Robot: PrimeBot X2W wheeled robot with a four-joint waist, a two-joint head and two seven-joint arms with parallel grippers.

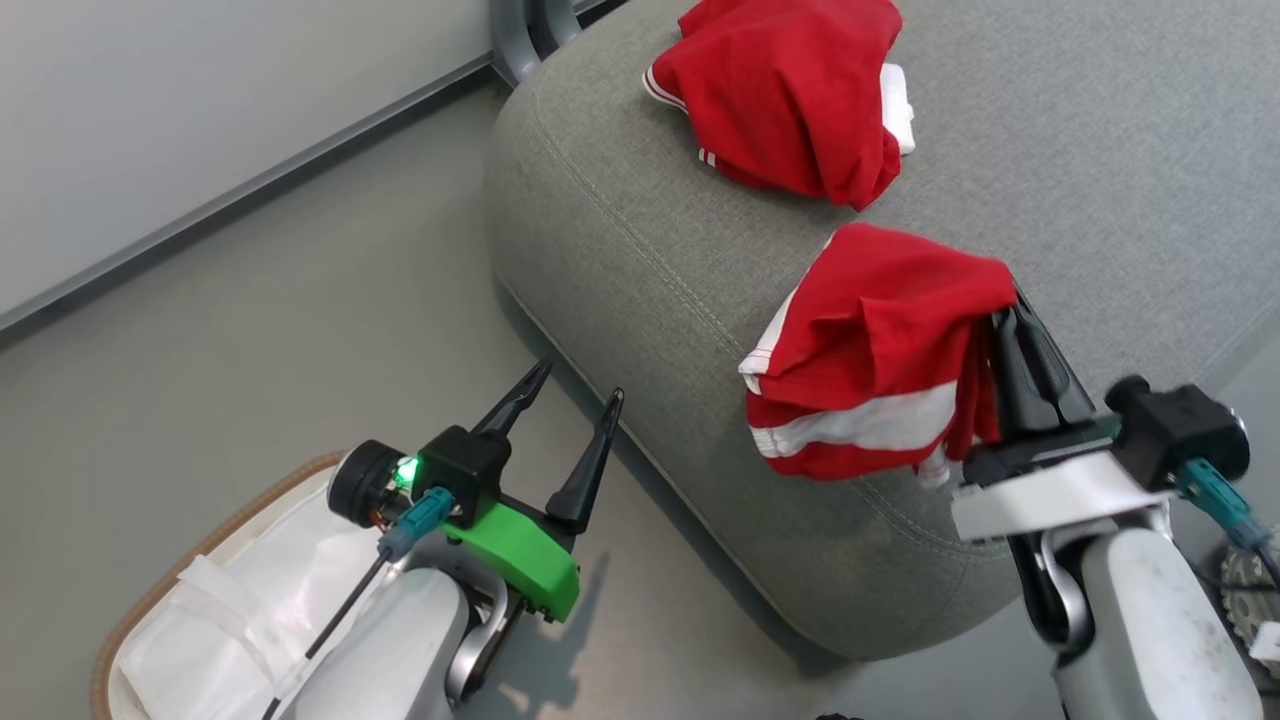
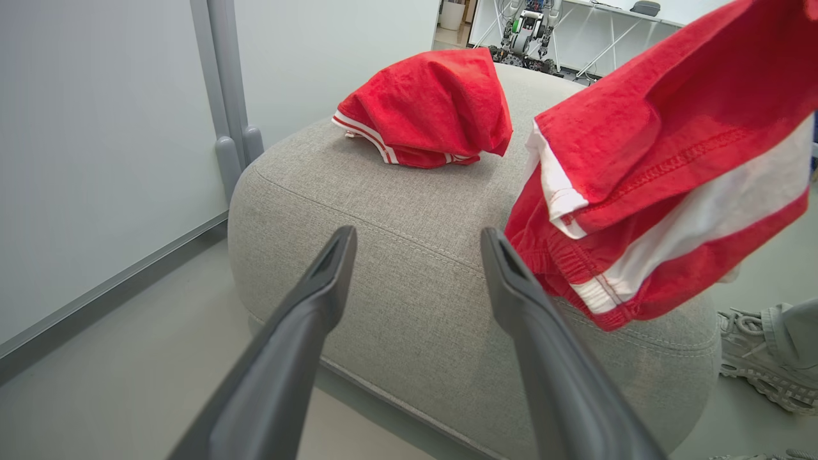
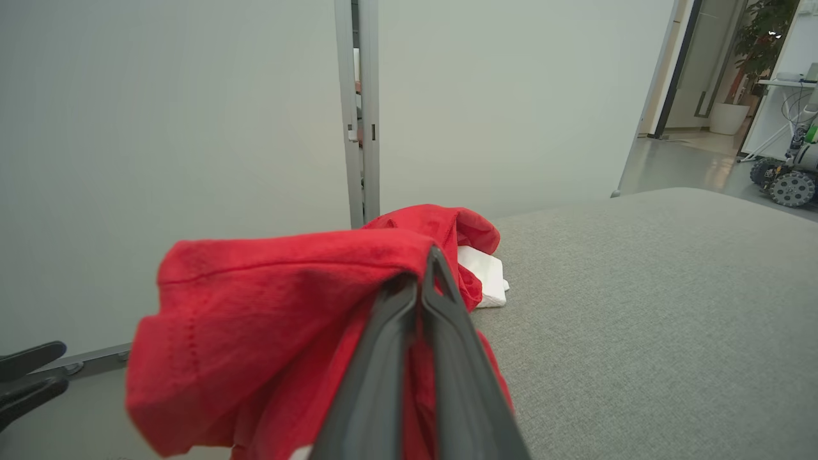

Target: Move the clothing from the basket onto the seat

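One red piece of clothing [image 1: 790, 90] with white stripes lies on top of the grey seat [image 1: 640, 260], seen too in the left wrist view [image 2: 428, 105]. A second red piece of clothing [image 1: 870, 360] with a broad white band hangs over the seat's rounded front edge, and my right gripper [image 1: 1005, 315] is shut on its upper fold [image 3: 287, 306]. My left gripper [image 1: 578, 385] stands open and empty above the floor, just left of the seat's edge [image 2: 409, 255]. The basket [image 1: 150, 600] with its white liner sits at the lower left, partly hidden by my left forearm.
A pale wall with a grey baseboard [image 1: 240, 190] runs along the left. A grey post [image 2: 223, 96] stands behind the seat. A person's grey shoe [image 2: 760, 358] rests on the floor by the seat's right side. Another wheeled robot [image 3: 789, 179] stands far off.
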